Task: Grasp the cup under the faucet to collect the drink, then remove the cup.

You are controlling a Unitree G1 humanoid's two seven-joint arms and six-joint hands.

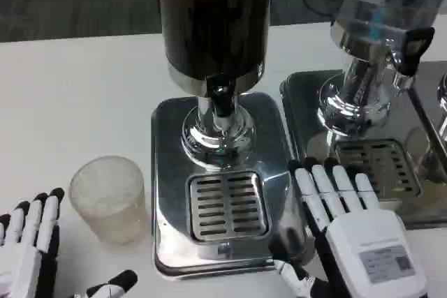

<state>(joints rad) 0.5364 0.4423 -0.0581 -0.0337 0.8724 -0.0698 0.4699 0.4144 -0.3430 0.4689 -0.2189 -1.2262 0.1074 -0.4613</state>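
Observation:
A clear frosted plastic cup [108, 199] stands upright on the white table, left of the dispenser's steel base [167, 172]. The dark drink dispenser [214, 19] rises at the centre, its black faucet [221, 100] hanging above the slotted drip grate [228, 204], which is bare. My left hand [29, 246] lies at the lower left, fingers stretched forward and apart, a short way left of the cup and not touching it. My right hand [356, 232] rests at the lower right beside the base, fingers straight and pointing away, thumb [293, 277] out to the left. Neither hand holds anything.
A second dispenser [380, 5] with a clear tank and its own black tap [412, 47] stands at the right on another steel tray [307, 102], just beyond my right hand's fingertips. Bare white table spreads to the left and behind the cup.

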